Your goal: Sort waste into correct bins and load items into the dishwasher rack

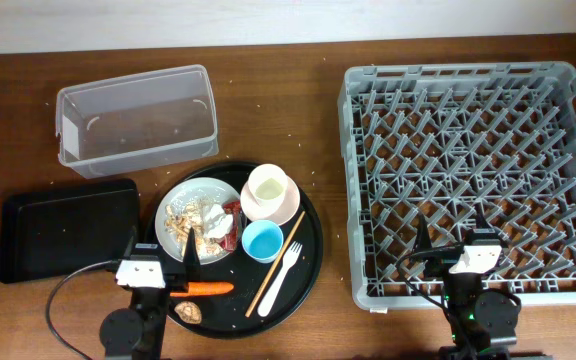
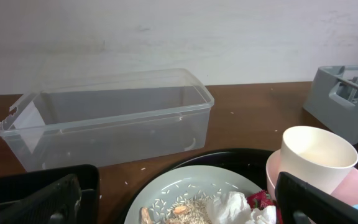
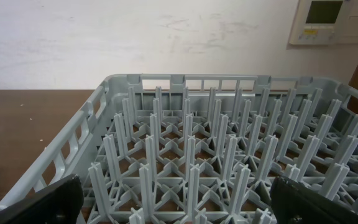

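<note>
Overhead shows the round black tray (image 1: 308,285) crowded: the white plate (image 1: 190,192) carrying food scraps (image 1: 179,222), tissue (image 1: 214,222) and red wrapper (image 1: 232,208), the cream cup (image 1: 270,188) nested in the pink bowl (image 1: 284,214), the blue cup (image 1: 262,241), fork (image 1: 286,268), chopstick (image 1: 266,283), carrot (image 1: 206,289) and brown lump (image 1: 190,311). Behind that tray's left side lies the clear tub (image 1: 128,84), just left of it the shallow black bin (image 1: 63,235), well right of it the empty dishwasher rack (image 1: 349,180). The left end effector (image 1: 161,250) hovers over the tray's near-left edge, spread wide and holding nothing; the right end effector (image 1: 452,238), equally spread and empty, hangs over the rack's near edge. Left wrist view suggests the risk: coming down that wide among packed pieces could nudge the plate, tip the cup from the bowl, or pinch tissue and wrapper together with scraps, sending them to the wrong bin. Its fingers (image 2: 48,199) sit low at the frame's corners, the wrist level, facing the tub. Right wrist view faces the rack's pegs, also level; a low reach could snag them.
</note>
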Available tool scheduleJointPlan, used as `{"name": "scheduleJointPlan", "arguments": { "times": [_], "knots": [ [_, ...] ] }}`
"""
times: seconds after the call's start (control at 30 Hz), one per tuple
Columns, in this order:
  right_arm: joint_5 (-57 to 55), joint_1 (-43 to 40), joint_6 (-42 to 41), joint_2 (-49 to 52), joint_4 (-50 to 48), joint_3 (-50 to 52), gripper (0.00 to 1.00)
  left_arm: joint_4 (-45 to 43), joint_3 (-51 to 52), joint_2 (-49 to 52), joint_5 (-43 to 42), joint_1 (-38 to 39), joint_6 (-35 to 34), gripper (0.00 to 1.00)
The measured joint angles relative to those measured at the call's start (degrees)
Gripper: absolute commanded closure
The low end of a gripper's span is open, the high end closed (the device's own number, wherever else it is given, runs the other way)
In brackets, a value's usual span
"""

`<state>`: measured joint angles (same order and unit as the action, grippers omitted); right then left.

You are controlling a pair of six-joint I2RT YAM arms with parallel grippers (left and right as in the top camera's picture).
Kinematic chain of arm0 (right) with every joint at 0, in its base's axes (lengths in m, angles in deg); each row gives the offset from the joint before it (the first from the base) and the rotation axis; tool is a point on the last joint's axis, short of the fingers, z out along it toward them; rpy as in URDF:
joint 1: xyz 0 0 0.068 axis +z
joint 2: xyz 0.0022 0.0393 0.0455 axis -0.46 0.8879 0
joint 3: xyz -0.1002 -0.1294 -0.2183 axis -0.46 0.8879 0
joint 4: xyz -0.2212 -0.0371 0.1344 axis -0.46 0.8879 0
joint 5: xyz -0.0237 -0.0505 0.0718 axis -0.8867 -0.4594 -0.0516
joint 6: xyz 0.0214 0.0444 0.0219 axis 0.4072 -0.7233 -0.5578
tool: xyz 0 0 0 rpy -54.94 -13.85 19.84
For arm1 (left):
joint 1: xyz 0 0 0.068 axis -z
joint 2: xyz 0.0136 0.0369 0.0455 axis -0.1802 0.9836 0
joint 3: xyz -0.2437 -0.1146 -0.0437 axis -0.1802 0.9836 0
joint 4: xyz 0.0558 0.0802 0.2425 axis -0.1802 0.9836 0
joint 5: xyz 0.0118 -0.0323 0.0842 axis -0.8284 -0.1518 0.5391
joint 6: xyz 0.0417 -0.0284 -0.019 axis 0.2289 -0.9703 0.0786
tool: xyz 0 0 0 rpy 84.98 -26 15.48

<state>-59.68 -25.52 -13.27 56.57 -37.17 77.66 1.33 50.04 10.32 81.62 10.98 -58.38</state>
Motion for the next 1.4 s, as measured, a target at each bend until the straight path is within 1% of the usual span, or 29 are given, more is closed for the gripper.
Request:
{"name": "scheduleJointPlan", "arguments": {
  "times": [1.27,1.4],
  "knots": [
    [0.6,0.0,0.0,0.0,-0.1,0.0,0.02,0.0,0.0,0.0,0.0,0.0,0.0,0.01],
    [2.3,0.0,-2.1,0.0,0.5,0.0,0.02,0.5,-0.1,0.0,0.0,0.0,0.0,0.01]
  ]
}}
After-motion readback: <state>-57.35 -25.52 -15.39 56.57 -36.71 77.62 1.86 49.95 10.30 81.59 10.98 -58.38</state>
